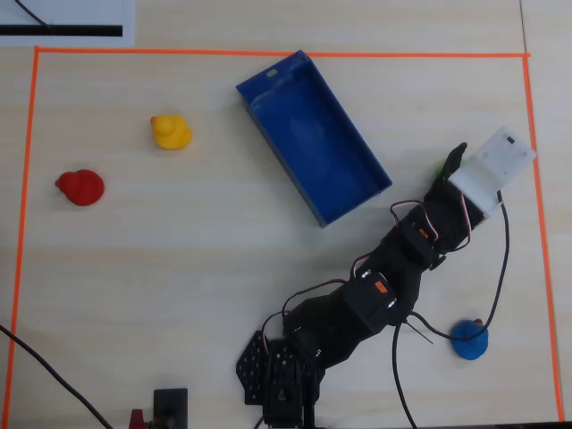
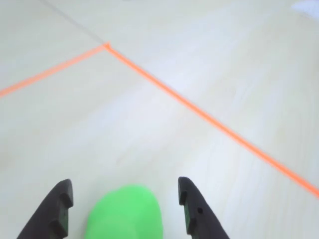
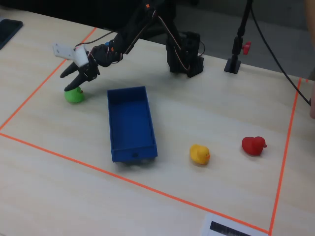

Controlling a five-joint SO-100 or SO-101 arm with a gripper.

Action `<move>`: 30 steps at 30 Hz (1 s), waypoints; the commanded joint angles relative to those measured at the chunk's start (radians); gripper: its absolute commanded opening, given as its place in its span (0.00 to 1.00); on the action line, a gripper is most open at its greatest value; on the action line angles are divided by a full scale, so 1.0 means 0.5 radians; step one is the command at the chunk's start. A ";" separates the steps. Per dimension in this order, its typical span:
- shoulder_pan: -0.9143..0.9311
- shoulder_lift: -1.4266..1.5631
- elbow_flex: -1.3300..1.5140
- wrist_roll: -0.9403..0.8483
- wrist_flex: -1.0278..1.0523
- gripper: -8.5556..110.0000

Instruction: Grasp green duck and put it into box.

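No readable text, labels or numbers.

A white sheet (image 1: 67, 22) at the table's far left corner in the overhead view carries only a solid black bar; the same sheet (image 3: 236, 228) at the near edge in the fixed view shows a dark strip too blurred to read.

yellow duck (image 1: 170, 132), red duck (image 1: 80, 187) and blue duck (image 1: 468, 339) sit well apart inside orange tape (image 1: 268, 53).

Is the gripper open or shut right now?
Open: in the wrist view the gripper has both fingers spread apart, the small green rubber duck between them.
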 commanded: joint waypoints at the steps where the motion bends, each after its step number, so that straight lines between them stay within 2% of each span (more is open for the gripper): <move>1: -0.034 0.141 0.058 -0.043 0.012 0.32; 18: -0.074 0.025 0.046 -0.095 0.144 0.31; 21: -0.077 -0.021 0.003 -0.126 0.144 0.27; 25: -0.074 -0.058 -0.037 -0.156 0.144 0.17; 30: -0.067 -0.098 -0.114 -0.163 0.141 0.14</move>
